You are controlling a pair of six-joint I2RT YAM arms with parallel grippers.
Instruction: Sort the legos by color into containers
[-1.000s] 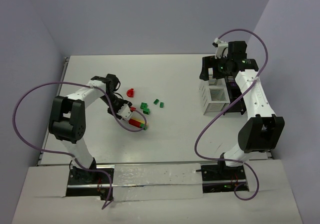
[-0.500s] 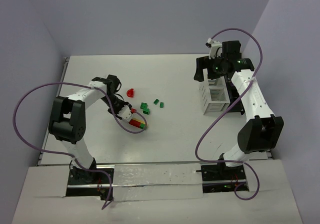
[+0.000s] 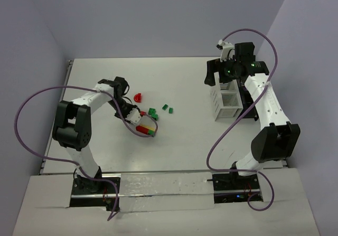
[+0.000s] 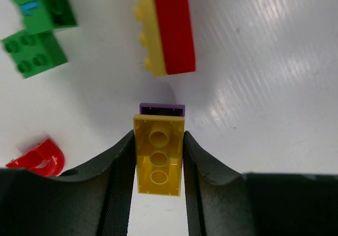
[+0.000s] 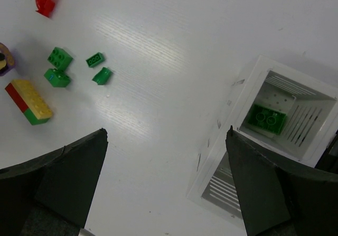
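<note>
I see left gripper (image 4: 158, 141) nipped on yellow brick (image 4: 158, 154), long axis 12–6, purple brick (image 4: 162, 109) at 12 end. Red-yellow block (image 4: 166, 27) ahead, gap between. Right gripper (image 5: 166, 132) spread wide, empty; white box (image 5: 232, 98) at 3.

I work on a flat white desk (image 3: 185, 83), boxed in by plain lavender-grey walls (image 3: 158, 14) behind and on both sides. Soft overhead light leaves streaky glare on the faintly ribbed desk top. A pale board (image 3: 169, 215) runs along my near edge.
</note>
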